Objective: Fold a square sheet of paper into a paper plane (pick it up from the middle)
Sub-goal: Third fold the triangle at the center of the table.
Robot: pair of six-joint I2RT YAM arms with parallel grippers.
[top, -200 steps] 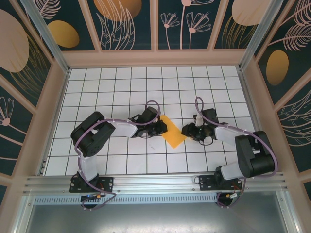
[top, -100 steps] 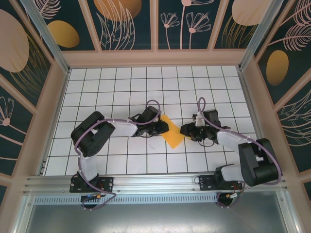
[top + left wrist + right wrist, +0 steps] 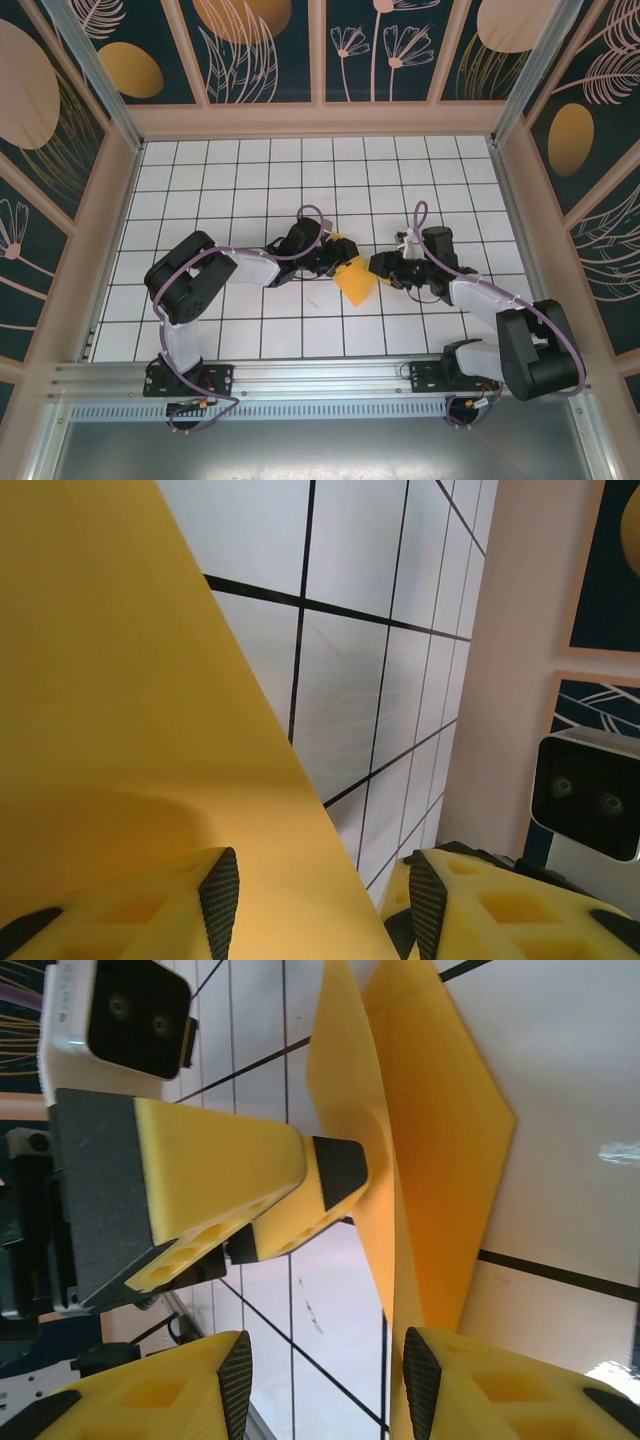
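Note:
The orange-yellow sheet of paper (image 3: 355,281) lies part-folded on the white tiles between my two grippers, with one flap standing up. In the left wrist view the paper (image 3: 120,730) runs between my left gripper's (image 3: 322,905) spread jaws, which do not pinch it. My left gripper (image 3: 337,262) sits at the paper's left edge. The right wrist view has the raised flap (image 3: 440,1110) touched by a left finger (image 3: 250,1180). My right gripper (image 3: 325,1385) is open, bare tile between its pads, its right pad beside the flap's edge. From above, the right gripper (image 3: 380,267) is at the paper's right corner.
The white grid-tiled table (image 3: 250,180) is boxed in by wooden walls (image 3: 320,120) at the back and both sides. A metal rail (image 3: 320,375) holds the arm bases at the near edge. The right arm's wrist camera (image 3: 590,790) faces my left gripper closely.
My left gripper has opened and let go of the paper flap. The right gripper has risen beside the paper. The paper looks narrower, its flap raised.

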